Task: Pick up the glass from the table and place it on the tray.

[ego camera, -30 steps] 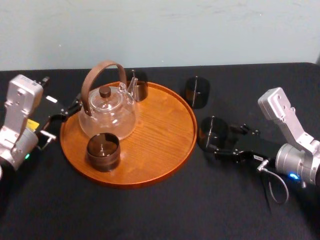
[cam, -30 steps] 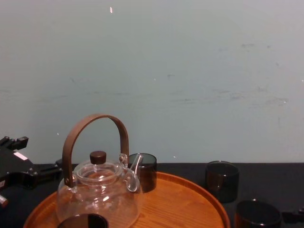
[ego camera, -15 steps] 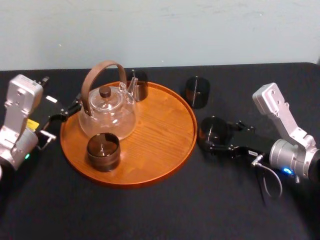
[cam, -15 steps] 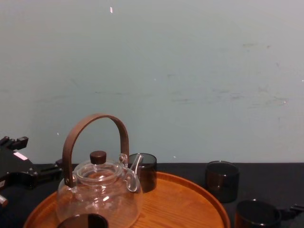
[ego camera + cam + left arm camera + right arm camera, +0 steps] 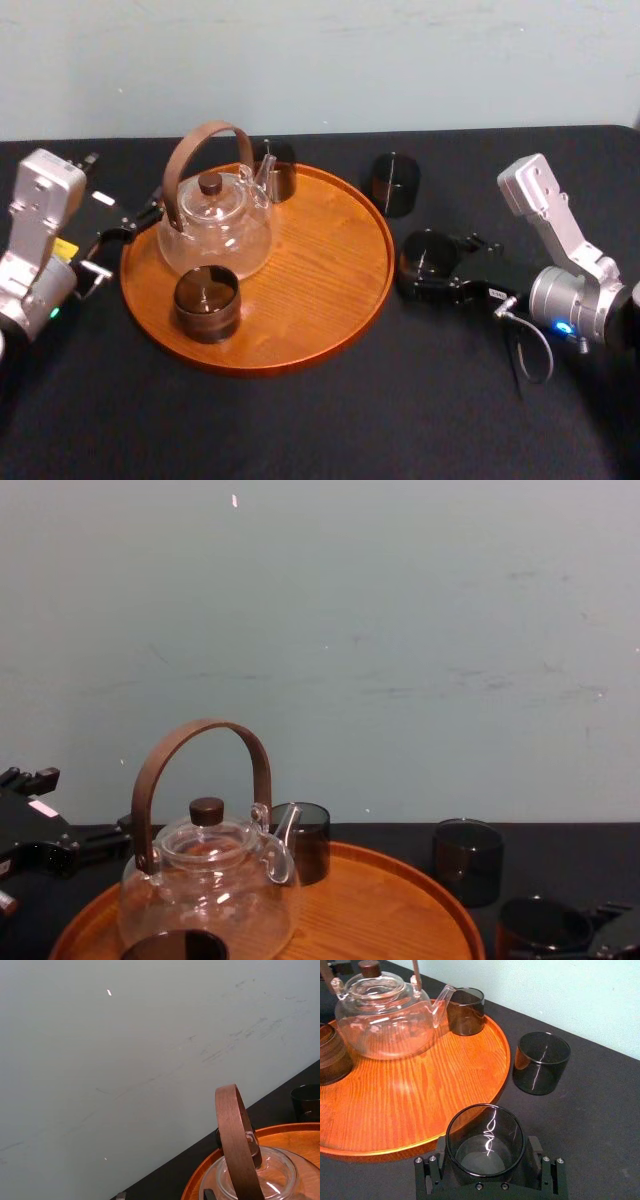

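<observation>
A dark smoked glass (image 5: 425, 260) (image 5: 485, 1140) (image 5: 540, 925) stands on the black table (image 5: 300, 420), just right of the round wooden tray (image 5: 320, 290) (image 5: 420, 1095). My right gripper (image 5: 428, 268) (image 5: 486, 1146) is open around it. One finger stands on each side of the glass, low on its wall, with slight gaps. My left gripper (image 5: 125, 228) rests at the tray's left edge, away from the glass.
On the tray are a glass teapot (image 5: 215, 225) with a brown handle, a dark glass (image 5: 207, 300) in front of it and another (image 5: 277, 175) behind its spout. One more dark glass (image 5: 394, 183) stands on the table behind the right gripper. The tray's right half is bare.
My right gripper has slid left toward the tray until its fingers flank the glass. The glass stays in place. The left arm has not moved.
</observation>
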`<state>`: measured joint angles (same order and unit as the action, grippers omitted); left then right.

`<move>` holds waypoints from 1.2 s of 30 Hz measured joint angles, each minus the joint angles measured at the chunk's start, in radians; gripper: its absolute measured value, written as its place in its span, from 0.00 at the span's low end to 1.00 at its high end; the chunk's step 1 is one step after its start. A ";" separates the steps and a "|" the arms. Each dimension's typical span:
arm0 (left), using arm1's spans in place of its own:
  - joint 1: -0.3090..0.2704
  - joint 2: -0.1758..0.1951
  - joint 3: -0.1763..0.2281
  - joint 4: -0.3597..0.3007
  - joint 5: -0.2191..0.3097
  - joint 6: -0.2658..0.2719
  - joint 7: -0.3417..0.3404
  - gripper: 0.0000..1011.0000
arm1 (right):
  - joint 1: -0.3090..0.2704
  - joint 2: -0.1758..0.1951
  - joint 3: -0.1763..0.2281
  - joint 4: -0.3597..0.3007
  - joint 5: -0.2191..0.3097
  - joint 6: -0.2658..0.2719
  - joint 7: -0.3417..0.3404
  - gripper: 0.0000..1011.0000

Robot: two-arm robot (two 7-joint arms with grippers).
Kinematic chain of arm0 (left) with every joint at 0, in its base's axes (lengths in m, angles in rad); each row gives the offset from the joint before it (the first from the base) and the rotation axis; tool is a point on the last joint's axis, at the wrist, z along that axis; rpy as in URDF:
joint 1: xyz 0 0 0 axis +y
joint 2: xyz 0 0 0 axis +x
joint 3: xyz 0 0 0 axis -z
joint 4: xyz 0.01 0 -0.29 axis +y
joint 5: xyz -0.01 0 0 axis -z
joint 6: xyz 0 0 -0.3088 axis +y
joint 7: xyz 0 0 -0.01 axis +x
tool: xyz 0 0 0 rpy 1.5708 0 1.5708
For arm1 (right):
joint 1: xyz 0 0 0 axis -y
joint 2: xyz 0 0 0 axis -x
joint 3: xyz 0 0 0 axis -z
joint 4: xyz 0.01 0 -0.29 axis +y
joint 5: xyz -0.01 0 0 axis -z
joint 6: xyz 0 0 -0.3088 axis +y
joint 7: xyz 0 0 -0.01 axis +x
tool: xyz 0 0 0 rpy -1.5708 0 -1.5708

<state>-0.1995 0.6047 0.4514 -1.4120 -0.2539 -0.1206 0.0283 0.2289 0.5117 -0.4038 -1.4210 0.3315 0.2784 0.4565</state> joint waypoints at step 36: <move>0.000 0.000 0.000 0.000 0.000 0.000 0.000 0.99 | 0.009 -0.004 -0.021 0.011 0.003 0.010 -0.002 0.99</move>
<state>-0.1995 0.6047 0.4514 -1.4120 -0.2539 -0.1205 0.0283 0.2381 0.5077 -0.4248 -1.4102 0.3347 0.2884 0.4546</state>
